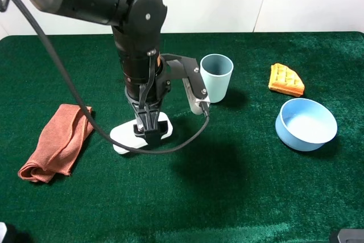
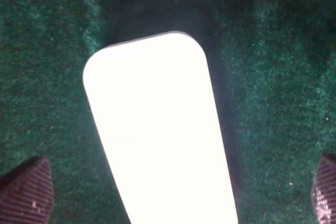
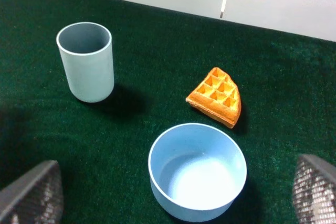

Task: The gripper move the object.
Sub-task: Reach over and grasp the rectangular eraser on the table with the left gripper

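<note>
The flat white oblong box lies on the green cloth left of centre. My left gripper points straight down over its right half. In the left wrist view the box fills the middle, and the left gripper is open, with one ribbed fingertip on each side of the box and apart from it. My right gripper is open and empty, held up and tilted towards the light-blue bowl from the near side; it does not show in the exterior view.
A light-blue cup stands just right of the left arm. A light-blue bowl and an orange waffle piece are at the right. A crumpled orange cloth lies at the left.
</note>
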Controlling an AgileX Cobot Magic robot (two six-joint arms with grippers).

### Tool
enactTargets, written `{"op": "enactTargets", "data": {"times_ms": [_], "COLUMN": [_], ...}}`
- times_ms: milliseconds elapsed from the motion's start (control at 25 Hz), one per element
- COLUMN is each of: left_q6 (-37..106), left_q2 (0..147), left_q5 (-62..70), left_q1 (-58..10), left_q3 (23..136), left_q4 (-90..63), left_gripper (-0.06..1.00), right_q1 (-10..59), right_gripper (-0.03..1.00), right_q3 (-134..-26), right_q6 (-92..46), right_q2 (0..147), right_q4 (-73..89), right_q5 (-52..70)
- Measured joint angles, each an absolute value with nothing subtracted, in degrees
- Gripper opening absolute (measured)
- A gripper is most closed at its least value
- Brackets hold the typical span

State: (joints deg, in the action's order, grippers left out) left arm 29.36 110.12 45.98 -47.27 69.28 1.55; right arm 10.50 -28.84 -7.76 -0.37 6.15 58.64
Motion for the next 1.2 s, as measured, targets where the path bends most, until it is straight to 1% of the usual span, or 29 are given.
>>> {"op": "enactTargets", "data": {"times_ms": [480,1200], "left_q6": [26.8,24.0], "left_q2": [110.4,115.1], "left_q5": [37.6,35.1], "left_q1": [-47.3,-47.3], "left_q3": [61.0,60.3], "left_q4": [2.5,3.1], "left_gripper": [0.99,0.99], "right_q1": [10.5,10.5], "right_gripper": [0.66,0.66], "right_q3": [-28.8,-28.8], "right_q6": [-7.8,-7.8], "right_q2": [-0.4,-0.4], "right_q4": [6.1,6.1], "right_q5": [58.6,58.6]}}
